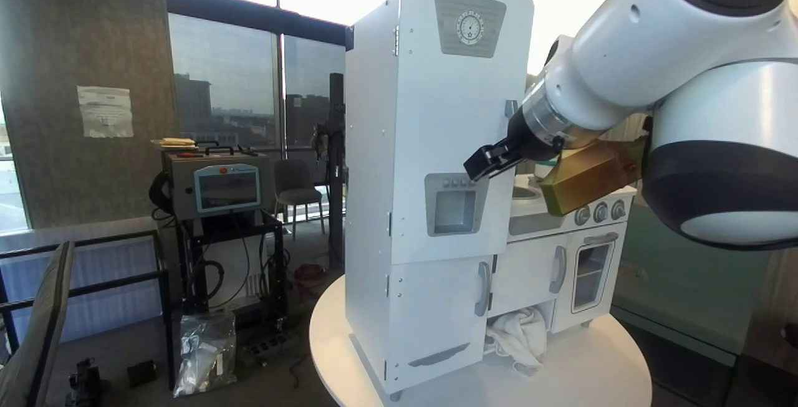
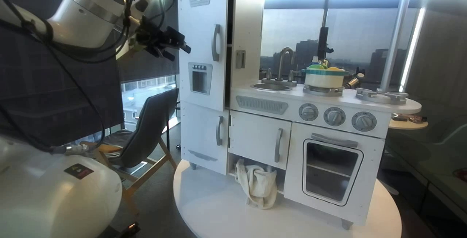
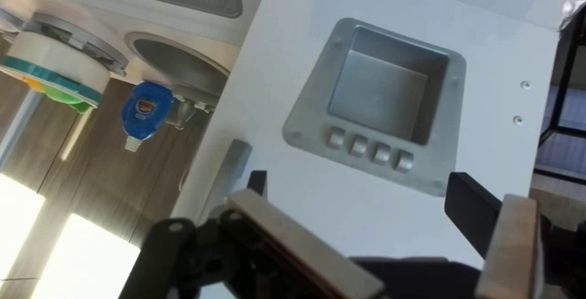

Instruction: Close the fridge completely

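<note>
The tall white fridge shows in both exterior views. Its upper door [image 1: 455, 126] bears a grey dispenser panel and a round emblem. In an exterior view this upper door [image 2: 202, 41] stands slightly ajar, with a dark gap [image 2: 230, 30] along its handle side. Its grey handle [image 2: 216, 43] is on that edge. The lower door [image 2: 202, 132] looks shut or nearly so. My gripper [image 1: 479, 167] is in front of the upper door, near the dispenser's height; it also shows here [image 2: 178, 50]. In the wrist view the gripper [image 3: 359, 183] is open and empty, facing the dispenser panel [image 3: 375, 106].
The white stove section [image 2: 328, 157] with knobs adjoins the fridge. A pot [image 2: 324, 77] and a sink [image 2: 271, 86] are on its top. A blue bottle [image 3: 146, 109] is by the sink. A white cloth [image 2: 257, 185] hangs below. All stands on a round white table [image 2: 215, 209].
</note>
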